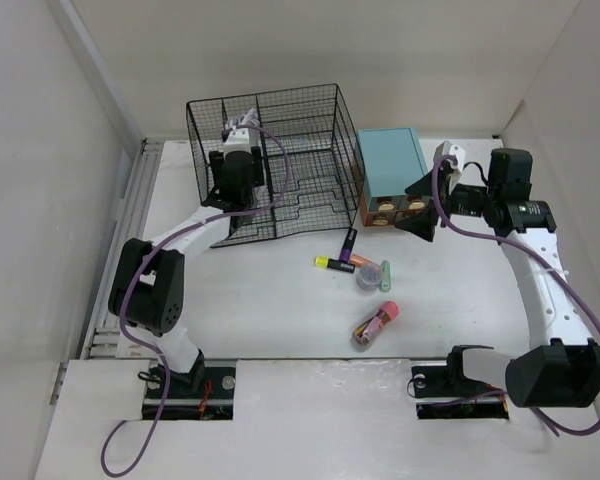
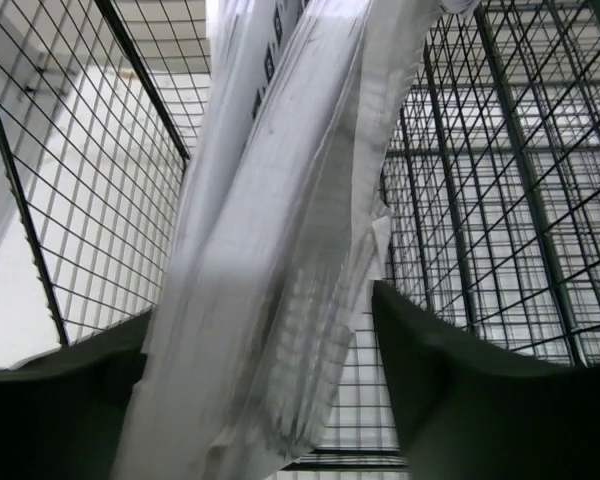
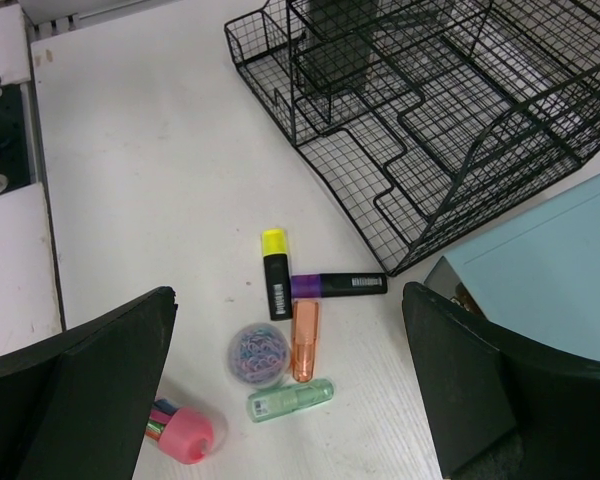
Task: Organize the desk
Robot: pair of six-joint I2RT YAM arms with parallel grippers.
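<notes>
White desk [image 1: 260, 300], long axis left-right; left pincer [image 2: 263, 305] opening around paper sheaf [image 2: 280, 180] inside mesh organizer [image 1: 310, 130]; right pincer [image 3: 288, 292] released.

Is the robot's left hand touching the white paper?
Touching. The left wrist view shows the white paper between the two fingers of the left end effector.

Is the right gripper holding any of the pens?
No, the right gripper is open and empty; the pens lie loose on the desk beneath it.
</notes>
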